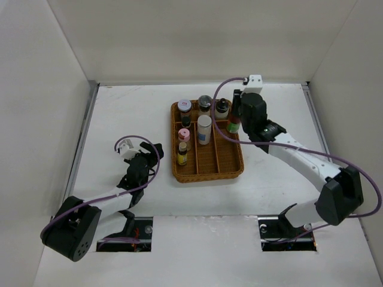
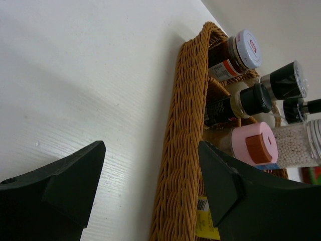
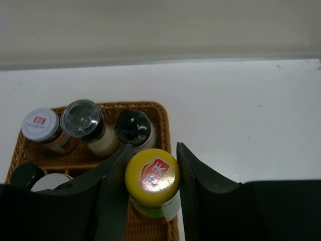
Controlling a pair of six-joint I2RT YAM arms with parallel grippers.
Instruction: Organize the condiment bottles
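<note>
Bench [image 1: 119, 107], white. Left hand [image 2: 150, 150]: released, fingers apart and nothing between them, low over the bench just left of the tray and pointing at its left wall. Tray [image 1: 206, 174]: brown wicker, three long lanes running near to far. Left lane, far to near: white-lidded jar [image 1: 184, 106], dark-capped bottle [image 1: 186, 121], pink-capped bottle [image 1: 184, 136], amber bottle [image 1: 182, 155]. Middle lane: clear-lidded jar [image 1: 205, 103] at the far end, white shaker [image 1: 204, 130] just nearer. Right lane: black-lidded jar [image 1: 222, 107] at the far end. All seven stand upright, long axis vertical, caps up. Yellow-capped bottle [image 3: 152, 176]: upright, long axis vertical, cap facing up at the wrist camera, at the tray's right rim just near of the black-lidded jar; whether its base rests on the tray floor cannot be told. Right hand [image 3: 154, 146]: tipped over to point nearly level, clenched on the yellow-capped bottle, one finger against each side below the cap.
</note>
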